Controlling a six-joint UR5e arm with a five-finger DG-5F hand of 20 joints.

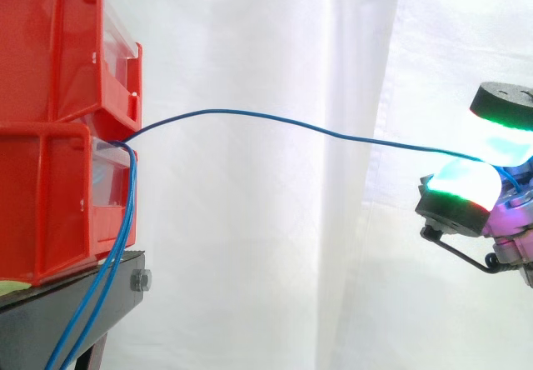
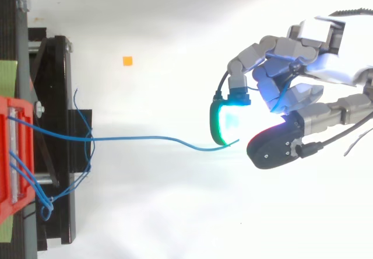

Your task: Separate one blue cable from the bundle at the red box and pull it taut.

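Red are the two bins at the left: an upper bin [image 1: 50,53] sits on a lower bin [image 1: 42,203], and both stand on a black stand [image 1: 75,299]. One blue cable [image 1: 275,122] comes out at the front, where the two bins meet. It runs all the way across, in front of the white curtain [image 1: 275,262], to my hand [image 1: 462,188] at the right. My hand is well apart from the bins.

I am pinching the cable between two glowing fingertips [image 1: 500,141]. They are pressed close together, with the cable squeezed between them. The pads glow green and pale blue, with a bit of red at the edge.

The cable is not quite straight. It bows up a little near the bins and slopes down gently to my hand.

The rest of the bundle [image 1: 108,262] hangs down from the lower bin, past the front of the stand.

From above, a small orange square [image 2: 127,60] lies on the white floor, away from the cable.
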